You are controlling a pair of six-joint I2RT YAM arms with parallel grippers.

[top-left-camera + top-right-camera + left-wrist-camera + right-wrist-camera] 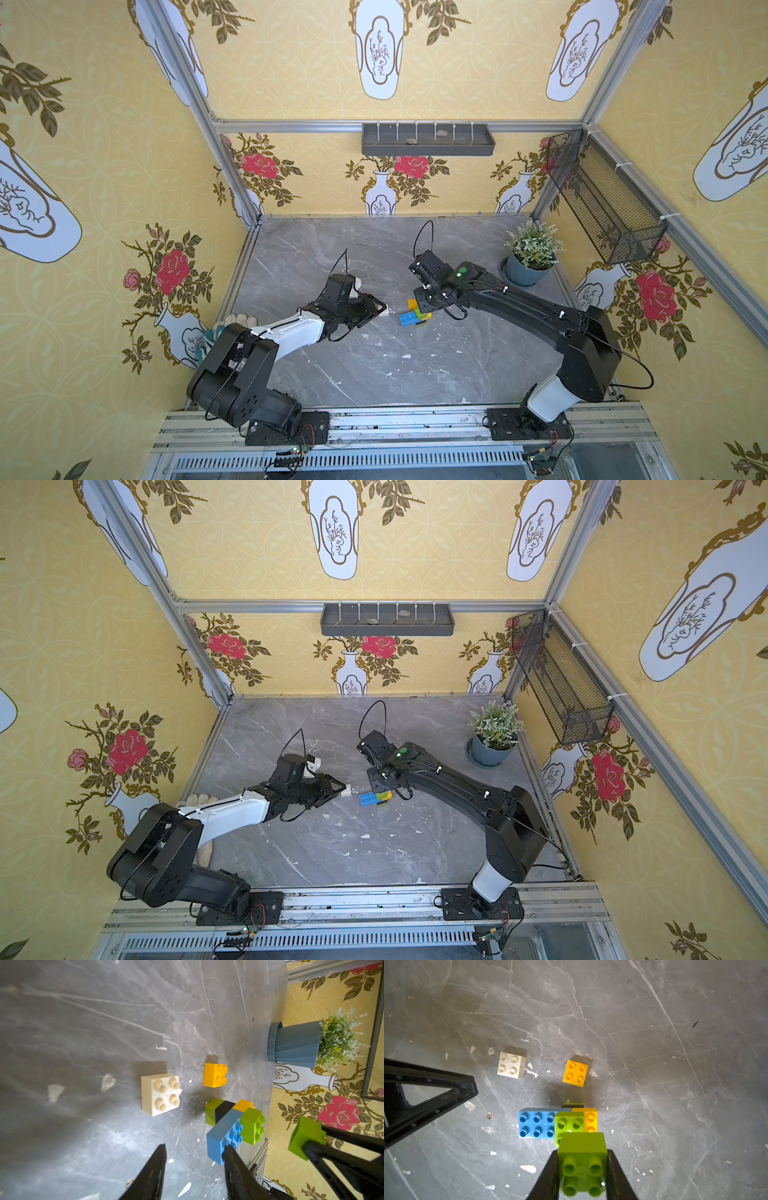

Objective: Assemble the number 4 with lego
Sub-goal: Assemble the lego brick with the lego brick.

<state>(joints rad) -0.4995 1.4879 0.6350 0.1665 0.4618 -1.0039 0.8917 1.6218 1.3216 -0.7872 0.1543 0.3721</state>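
My right gripper [582, 1154] is shut on a lime green brick [581, 1145], studs toward the camera, held just above the number 4 [558, 1124]. That cluster of blue, green and yellow lego lies on the grey marble table in both top views [413, 316] [374, 798]. A loose yellow brick [575, 1073] and a white brick [511, 1065] lie beyond it. My left gripper [195, 1146] is open with nothing between its fingers. The white brick [160, 1094] lies a short way ahead of its tips, and the blue end of the cluster [220, 1138] sits beside one finger.
A potted plant [532, 257] in a blue pot stands at the back right of the table. Pale gloves [241, 322] lie by the left wall. A black wire basket [602, 199] hangs on the right wall, and a grey tray shelf [428, 139] on the back wall.
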